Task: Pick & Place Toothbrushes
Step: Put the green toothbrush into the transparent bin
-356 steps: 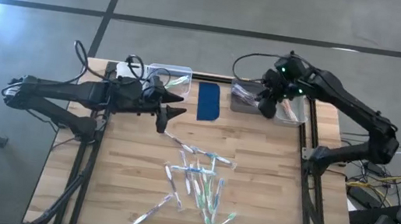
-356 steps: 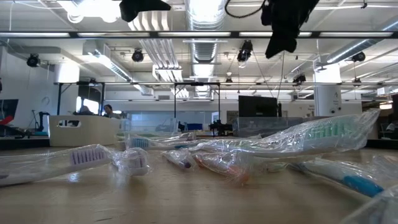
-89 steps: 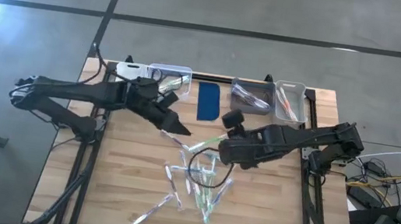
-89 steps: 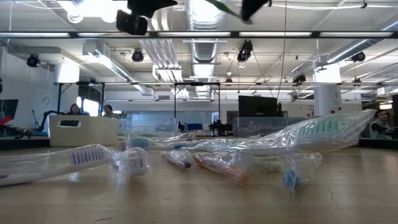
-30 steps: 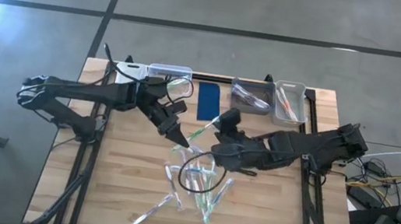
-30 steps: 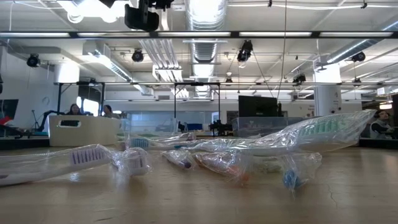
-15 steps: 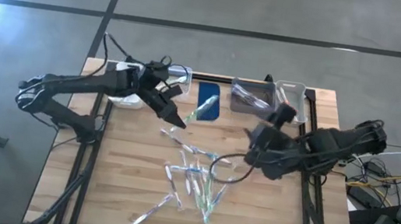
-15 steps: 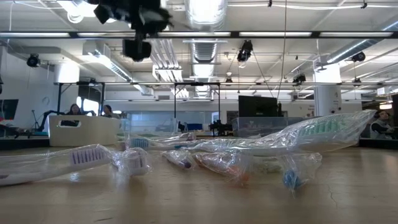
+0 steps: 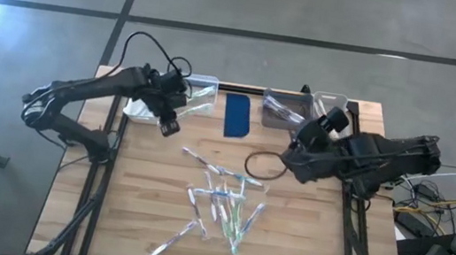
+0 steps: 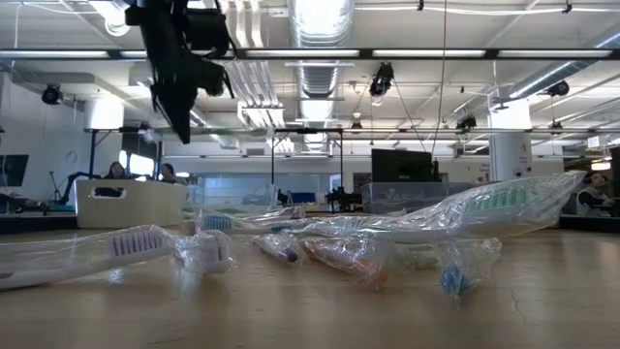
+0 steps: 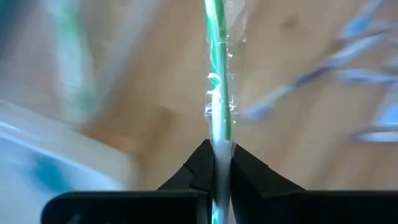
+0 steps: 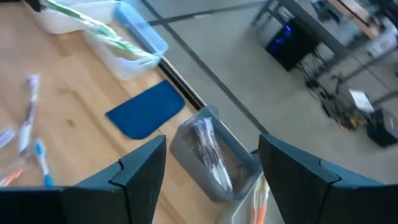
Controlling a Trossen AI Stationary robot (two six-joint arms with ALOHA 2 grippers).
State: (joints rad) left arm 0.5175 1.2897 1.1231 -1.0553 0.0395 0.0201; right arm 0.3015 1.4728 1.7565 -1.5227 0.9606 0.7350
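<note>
The left claw [image 9: 168,124] hangs over the back left of the bench [image 9: 135,213], just beside the clear bin [image 9: 201,83], and it is clamped shut on one wrapped green toothbrush [image 11: 217,93], which the left wrist view shows pinched between its two dark fingers [image 11: 198,171]. The right claw [image 12: 211,168] sits above the back right of the bench, near the grey bin [image 12: 214,155], with its fingers spread wide and nothing between them. Some sorting looks done already: the clear bin holds at least one green brush, the grey bin holds whitish-purple ones, and the small clear bin [image 9: 331,106] at the far right holds orange-toned ones. Most of the job is still ahead, though, since a scatter of wrapped toothbrushes [image 9: 219,202] lies across the middle of the bench, well apart from any bin; the low view shows several of them lying flat in their crinkled wrappers. The blue pad [image 9: 237,115] lies between the bins with nothing on it. Judging by where the left claw is, its green brush is probably bound for the clear bin next.
</note>
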